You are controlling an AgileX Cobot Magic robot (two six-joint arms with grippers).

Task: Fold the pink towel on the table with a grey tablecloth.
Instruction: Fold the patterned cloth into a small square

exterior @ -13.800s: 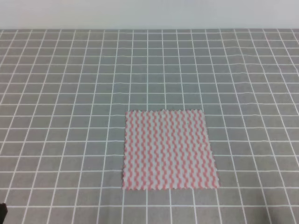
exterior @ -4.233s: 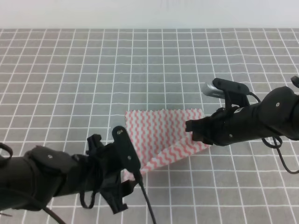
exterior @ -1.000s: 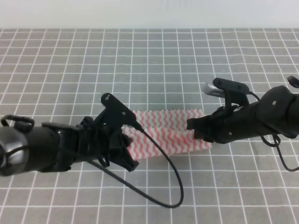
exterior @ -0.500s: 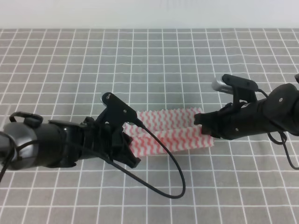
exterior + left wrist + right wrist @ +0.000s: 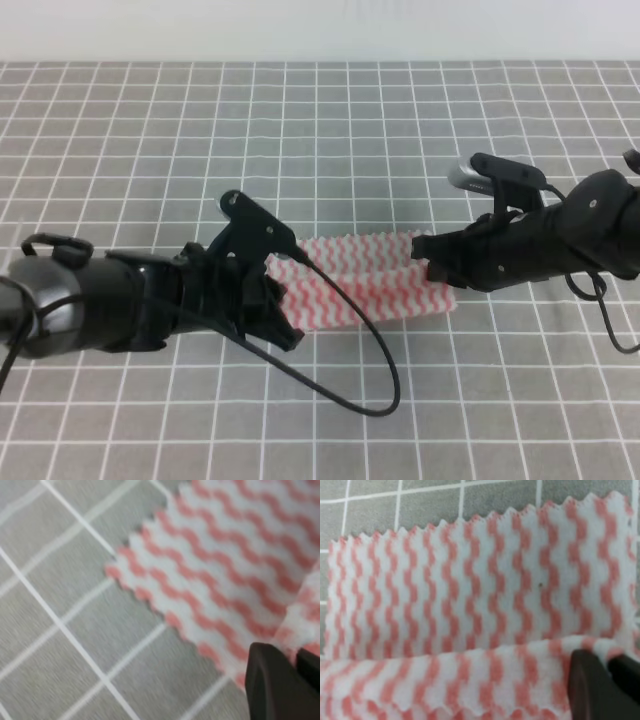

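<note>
The pink towel [image 5: 365, 282] lies mid-table on the table with a grey tablecloth [image 5: 150, 130], its near edge lifted and carried over toward the far edge. My left gripper [image 5: 280, 275] is at the towel's left end and my right gripper [image 5: 430, 262] is at its right end. In the left wrist view the dark fingers [image 5: 272, 685] are shut on a raised fold of the towel [image 5: 215, 575]. The right wrist view shows the fingers [image 5: 590, 685] shut on the folded-over edge, with the lower layer of the towel [image 5: 470, 590] flat beyond it.
A black cable [image 5: 375, 385] from the left arm loops over the cloth in front of the towel. Another cable [image 5: 605, 325] hangs by the right arm. A pale wall [image 5: 320, 30] borders the far edge of the table.
Both grippers have carried the towel's near edge farther toward the far edge. The folded-over layer now covers more of the lower layer. The band of towel showing is narrower.
</note>
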